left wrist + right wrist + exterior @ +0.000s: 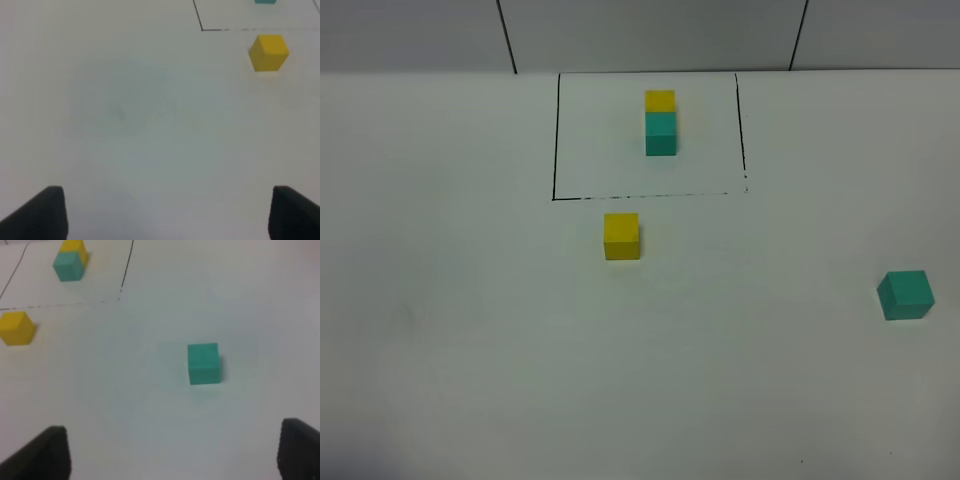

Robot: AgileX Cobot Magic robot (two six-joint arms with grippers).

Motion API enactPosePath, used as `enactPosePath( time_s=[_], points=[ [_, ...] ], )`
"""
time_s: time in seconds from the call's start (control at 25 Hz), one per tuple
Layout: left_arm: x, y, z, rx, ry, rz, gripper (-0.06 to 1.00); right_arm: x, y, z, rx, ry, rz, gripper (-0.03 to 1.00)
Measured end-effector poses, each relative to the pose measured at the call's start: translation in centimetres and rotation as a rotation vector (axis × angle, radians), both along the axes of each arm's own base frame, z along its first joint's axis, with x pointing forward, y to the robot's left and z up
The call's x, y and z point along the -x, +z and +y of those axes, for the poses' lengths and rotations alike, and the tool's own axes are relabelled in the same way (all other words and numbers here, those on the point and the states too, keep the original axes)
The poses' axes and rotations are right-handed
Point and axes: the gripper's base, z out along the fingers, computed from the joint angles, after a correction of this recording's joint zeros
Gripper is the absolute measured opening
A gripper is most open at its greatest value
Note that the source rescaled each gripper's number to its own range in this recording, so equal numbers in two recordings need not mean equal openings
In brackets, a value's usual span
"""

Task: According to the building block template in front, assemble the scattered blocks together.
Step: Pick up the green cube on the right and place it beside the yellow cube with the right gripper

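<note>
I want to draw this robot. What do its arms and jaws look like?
Only the jaw tips show. The left gripper and right gripper each have two plain black, blunt, wedge-shaped jaws. No arms, cables or markings are in view.

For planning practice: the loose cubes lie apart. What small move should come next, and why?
Probably lower the right gripper toward the teal cube: it lies ahead of the open jaws, apart from the yellow cube; the template shows them joined.
</note>
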Motion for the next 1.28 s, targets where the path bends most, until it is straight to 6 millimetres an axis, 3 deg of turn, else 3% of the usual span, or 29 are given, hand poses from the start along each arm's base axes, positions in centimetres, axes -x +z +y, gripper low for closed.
enactPosePath(
  time_s=[0.28,1.28],
  points=[
    [1.5,-0.6,0.1,0.002,-0.008,-0.07,0.75,0.0,0.0,0.0,0.0,0.0,0.0,0.69],
    [1.5,-0.7,-0.1,0.014,0.042,-0.075,0.75,0.0,0.0,0.0,0.0,0.0,-0.003,0.69]
  ],
)
